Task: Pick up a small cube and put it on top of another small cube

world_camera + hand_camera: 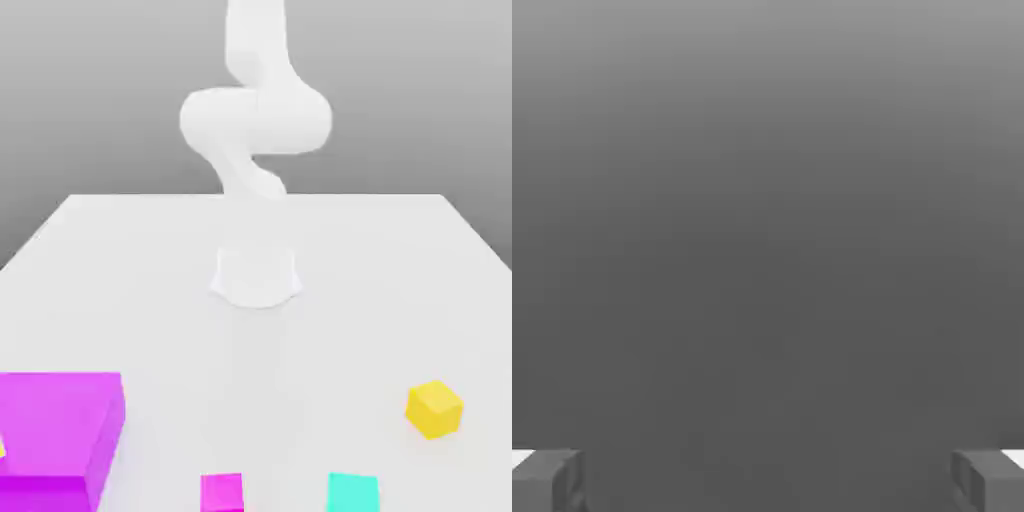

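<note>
The small teal cube (353,493) sits on the white table (130,270) at the near edge, to the exterior view's right of centre. The small yellow cube (434,408) rests farther right and a little farther back, apart from it. The white arm (255,120) rises from its base (256,276) at the table's middle and runs out of the top of the exterior view. In the hand view my gripper (768,480) is open, its two grey fingertips (547,480) far apart with nothing between them, facing plain grey background.
A large magenta block (58,432) fills the near corner at the exterior view's left. A small magenta cube (222,492) lies at the near edge between the block and the teal cube.
</note>
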`<action>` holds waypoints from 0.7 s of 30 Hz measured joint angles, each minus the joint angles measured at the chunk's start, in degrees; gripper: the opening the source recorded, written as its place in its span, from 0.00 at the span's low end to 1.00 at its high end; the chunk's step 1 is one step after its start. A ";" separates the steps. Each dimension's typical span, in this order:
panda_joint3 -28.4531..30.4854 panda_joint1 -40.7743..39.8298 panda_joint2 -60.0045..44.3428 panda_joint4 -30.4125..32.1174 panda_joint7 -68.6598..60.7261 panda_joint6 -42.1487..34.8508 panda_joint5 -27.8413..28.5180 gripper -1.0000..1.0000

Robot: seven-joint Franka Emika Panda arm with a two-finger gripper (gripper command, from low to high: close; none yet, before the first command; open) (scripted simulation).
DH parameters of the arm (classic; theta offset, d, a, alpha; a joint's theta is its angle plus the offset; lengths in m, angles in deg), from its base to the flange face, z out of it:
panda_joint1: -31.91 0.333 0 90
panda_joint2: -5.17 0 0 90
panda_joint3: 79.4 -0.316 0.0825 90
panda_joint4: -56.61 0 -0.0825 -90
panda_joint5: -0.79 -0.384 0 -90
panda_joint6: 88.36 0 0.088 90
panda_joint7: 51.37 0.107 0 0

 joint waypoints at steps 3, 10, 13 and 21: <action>-2.19 -1.19 -6.53 0.08 2.72 1.91 1.17 0.50; -6.41 -3.04 -21.12 0.26 9.25 6.13 4.47 0.50; -7.77 -3.40 -27.37 0.33 12.13 7.93 6.00 0.50; -9.16 -1.99 -43.92 0.56 19.02 12.79 8.96 0.50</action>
